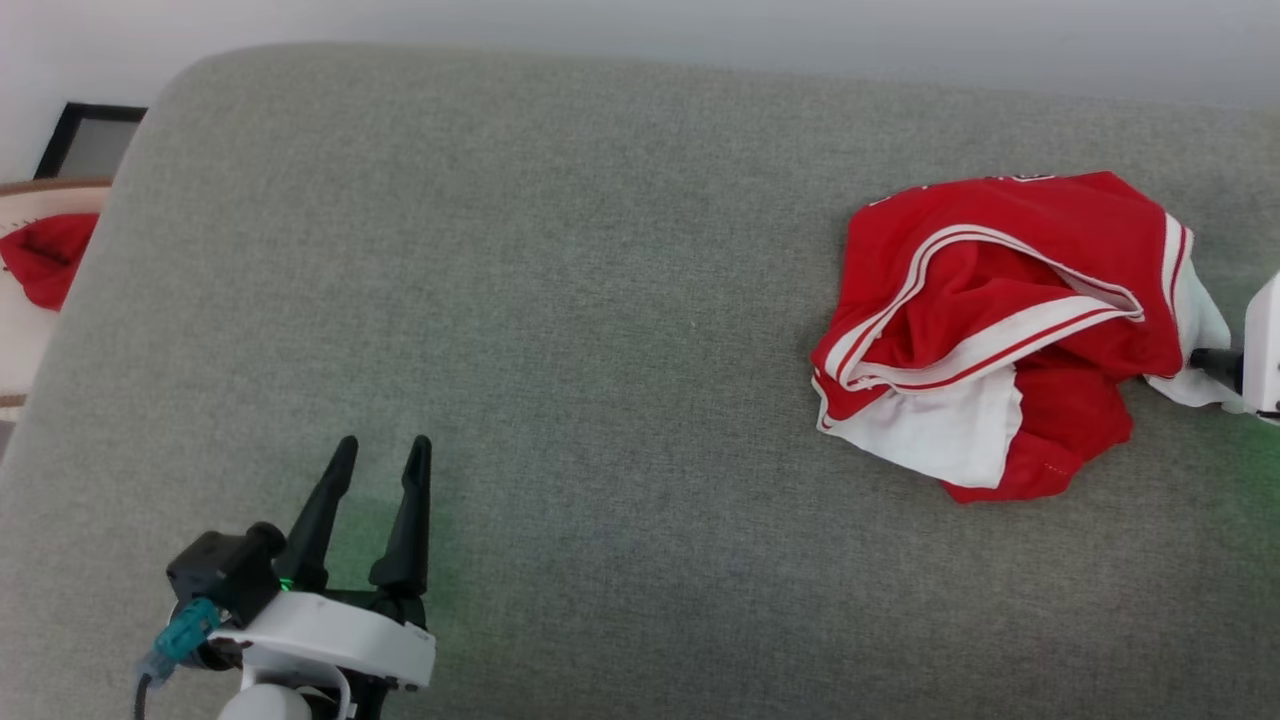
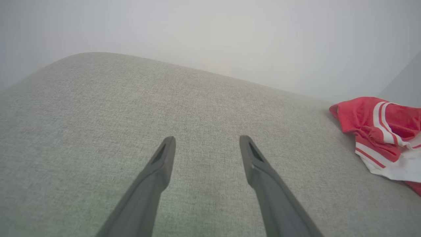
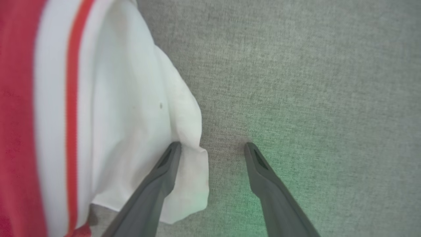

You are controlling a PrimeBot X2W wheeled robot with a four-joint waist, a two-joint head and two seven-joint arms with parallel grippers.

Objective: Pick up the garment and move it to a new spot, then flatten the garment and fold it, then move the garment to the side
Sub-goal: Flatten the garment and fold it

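The garment [image 1: 1000,320], a red shirt with white sleeves and red-and-white striped trim, lies crumpled at the right of the grey cushion [image 1: 600,300]. My right gripper [image 3: 212,146] is open at its right edge, one finger resting on the white sleeve [image 3: 131,115], the other over bare fabric; in the head view a dark fingertip [image 1: 1215,365] of it shows at the frame's right edge. My left gripper [image 1: 385,450] stands open over bare cushion at the lower left, far from the shirt. The left wrist view has the left gripper [image 2: 207,140] open and the garment [image 2: 384,131] at far right.
The cushion's left edge [image 1: 90,300] curves down beside a pale basket [image 1: 30,300] holding a small red cloth [image 1: 45,260]. A dark framed panel [image 1: 90,140] leans at the back left. A pale wall [image 1: 700,30] runs behind the cushion.
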